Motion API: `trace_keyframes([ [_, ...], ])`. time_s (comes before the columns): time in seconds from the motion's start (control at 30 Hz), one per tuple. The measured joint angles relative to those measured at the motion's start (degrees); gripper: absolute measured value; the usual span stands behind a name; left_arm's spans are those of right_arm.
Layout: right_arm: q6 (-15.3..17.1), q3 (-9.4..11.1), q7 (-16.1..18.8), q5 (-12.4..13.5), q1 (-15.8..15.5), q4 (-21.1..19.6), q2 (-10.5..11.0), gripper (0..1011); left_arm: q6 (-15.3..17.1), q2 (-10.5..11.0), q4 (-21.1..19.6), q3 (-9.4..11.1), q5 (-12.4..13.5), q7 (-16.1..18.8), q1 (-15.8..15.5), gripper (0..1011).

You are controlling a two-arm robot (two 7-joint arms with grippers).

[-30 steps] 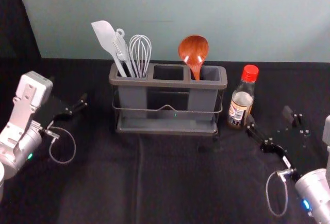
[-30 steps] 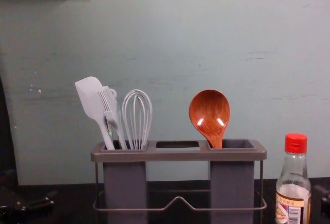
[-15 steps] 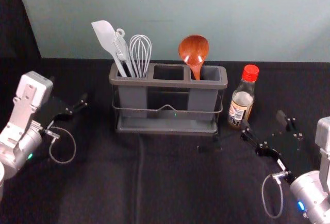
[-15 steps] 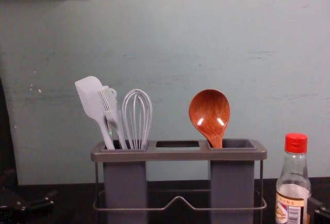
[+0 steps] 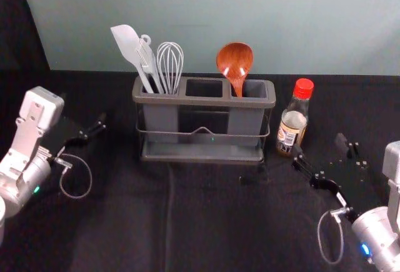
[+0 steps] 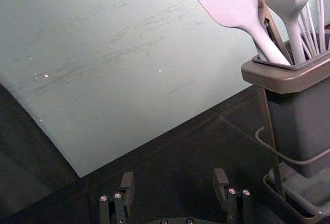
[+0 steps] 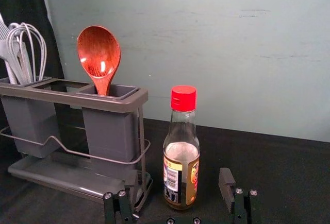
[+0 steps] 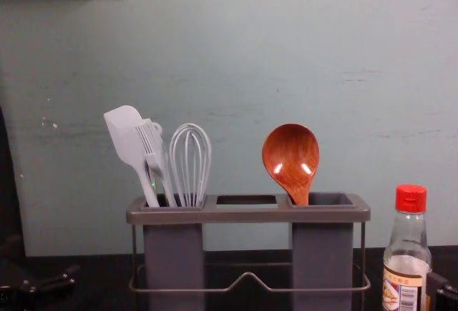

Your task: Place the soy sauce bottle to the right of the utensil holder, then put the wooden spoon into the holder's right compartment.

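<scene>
Left claw [image 6: 174,176] rests spread at head-view left, spoon [image 5: 235,62] sits in the right compartment [image 5: 255,89] of the holder [image 5: 200,102], and upright bottle [image 5: 292,133] stands just up-left of the spread right claw [image 5: 317,142], which should probably retreat lower right.

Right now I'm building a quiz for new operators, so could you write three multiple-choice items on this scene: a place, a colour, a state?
1. Where is the soy sauce bottle? A: left of the holder; B: inside it; C: right of it.
2. What colour is the bottle's cap? A: red; B: green; C: white.
3. How is the right gripper, near the bottle? A: shut on the spoon; B: open; C: shut on the bottle.

1 C: the head view shows it there.
2 A: red in the chest view.
3 B: the right wrist view shows gaps beside the bottle.
</scene>
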Motion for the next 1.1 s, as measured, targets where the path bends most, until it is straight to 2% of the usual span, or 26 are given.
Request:
trace_keyframes([
  [1.1, 0.1, 0.0, -0.1, 0.0, 0.0, -0.1, 0.1, 1002, 0.0, 0.0, 0.0, 0.0, 0.0, 0.0, 0.0, 1005],
])
